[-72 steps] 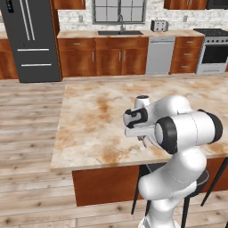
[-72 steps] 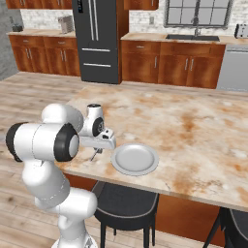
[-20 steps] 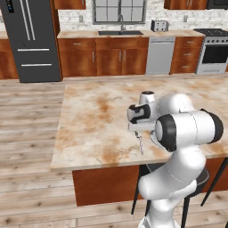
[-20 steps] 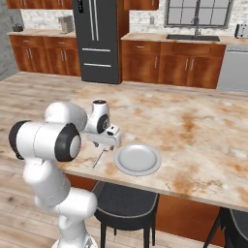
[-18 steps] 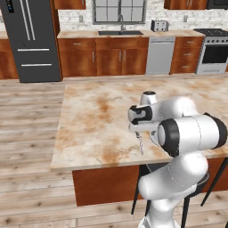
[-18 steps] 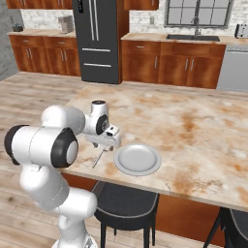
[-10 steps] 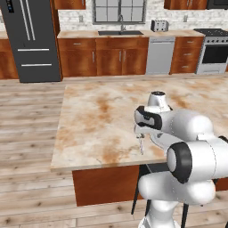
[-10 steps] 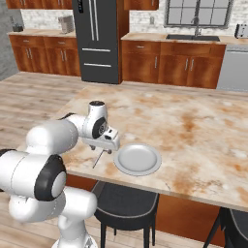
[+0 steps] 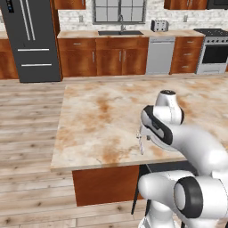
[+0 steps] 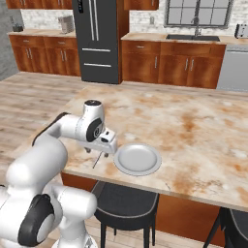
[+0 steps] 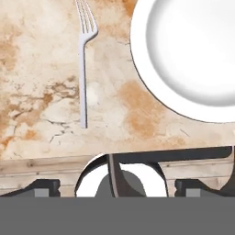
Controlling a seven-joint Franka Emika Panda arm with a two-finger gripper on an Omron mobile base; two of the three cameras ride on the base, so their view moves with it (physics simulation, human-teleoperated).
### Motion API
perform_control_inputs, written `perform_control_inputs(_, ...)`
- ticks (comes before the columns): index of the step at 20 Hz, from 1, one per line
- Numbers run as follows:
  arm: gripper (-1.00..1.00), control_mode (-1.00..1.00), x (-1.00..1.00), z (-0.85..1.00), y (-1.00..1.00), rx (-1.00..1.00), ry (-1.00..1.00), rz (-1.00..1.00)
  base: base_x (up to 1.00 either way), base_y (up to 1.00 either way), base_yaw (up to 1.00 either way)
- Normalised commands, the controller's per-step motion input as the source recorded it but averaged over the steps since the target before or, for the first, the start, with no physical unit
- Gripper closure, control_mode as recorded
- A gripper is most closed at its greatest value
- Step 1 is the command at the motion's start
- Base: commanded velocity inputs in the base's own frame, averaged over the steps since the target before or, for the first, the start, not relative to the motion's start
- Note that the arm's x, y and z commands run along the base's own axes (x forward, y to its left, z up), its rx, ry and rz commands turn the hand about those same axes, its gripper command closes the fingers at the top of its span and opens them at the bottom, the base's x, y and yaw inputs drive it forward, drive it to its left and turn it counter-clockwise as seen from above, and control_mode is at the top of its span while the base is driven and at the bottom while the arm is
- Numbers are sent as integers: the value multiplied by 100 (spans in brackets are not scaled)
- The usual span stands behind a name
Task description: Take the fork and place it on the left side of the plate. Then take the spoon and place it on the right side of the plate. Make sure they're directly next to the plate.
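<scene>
While the room spreads wide around it, with wood plank floor, brown cabinets, a dark refrigerator [image 9: 33, 40] at 10 o'clock in the left base view and a sink under a window [image 9: 119, 32] at 12, the marbled tan island counter [image 10: 203, 131] takes up the middle of both base views. Two dark stools [image 10: 126, 201] stand tucked under its near edge in the right base view.

On that counter the plate [image 10: 137, 159] lies flat close to the near edge, with bare marble stretching away behind it toward 12 and 2 o'clock (plenty of open surface on that far side). In the hand view the plate [image 11: 193, 55] sits at 2 o'clock and the fork [image 11: 83, 59] at 11, the two apart with a strip of counter between them.

The fork lies flat with its long axis running from 6 to 12 in the hand view, tines toward 12 and handle end toward the counter edge, which crosses at the lower third. In the right base view the fork [image 10: 97, 160] is a thin line at 9 o'clock of the plate, slanting toward the near edge.

The gripper [image 10: 99, 150] hovers low over the fork with its fingers spread wide and nothing between them.
</scene>
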Motion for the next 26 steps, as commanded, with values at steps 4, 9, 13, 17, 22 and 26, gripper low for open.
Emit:
perform_control_inputs(4,-100,-100,-32,1,2,2,-5,1,0,0,0)
perform_control_inputs(9,-100,-100,0,0,0,0,0,0,0,0,0)
perform_control_inputs(13,-100,-100,0,0,0,0,0,0,0,0,0)
perform_control_inputs(17,-100,100,0,0,0,0,0,0,0,0,0)
perform_control_inputs(22,-100,100,0,0,0,0,0,0,-15,0,0)
perform_control_inputs(26,-100,100,0,0,0,0,0,0,-83,0,-6)
